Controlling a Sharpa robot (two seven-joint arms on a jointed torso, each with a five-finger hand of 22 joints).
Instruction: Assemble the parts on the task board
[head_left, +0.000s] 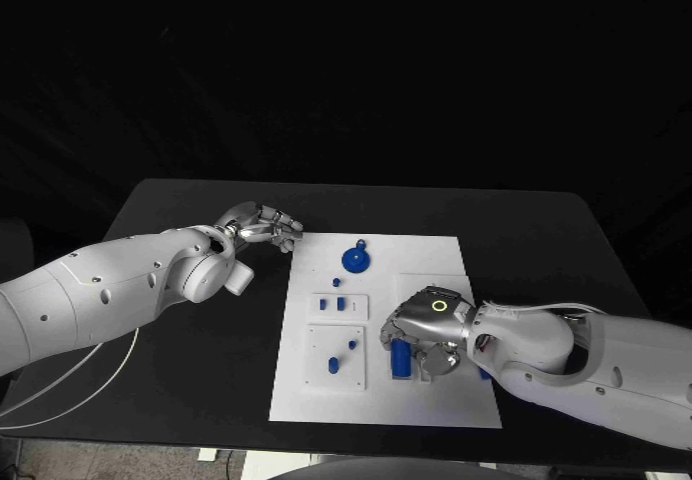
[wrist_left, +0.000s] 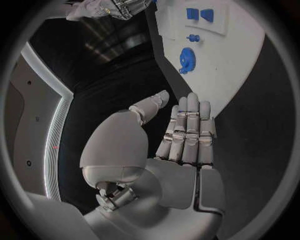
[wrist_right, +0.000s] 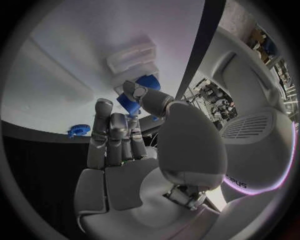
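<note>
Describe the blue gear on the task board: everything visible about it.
The blue gear is a round, toothed disc, plastic by its look, with a small knob or tab at its far edge. It lies flat on the far part of the white task board, apart from the other blue parts. Neither hand touches it; the left hand is off the board's far left corner.

Left robot hand (head_left: 263, 225) empty, fingers straight; right robot hand (head_left: 421, 335) pinching.

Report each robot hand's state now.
Left robot hand: open, holding nothing, beside the task board.
Right robot hand: holding a blue part over the board.
</note>
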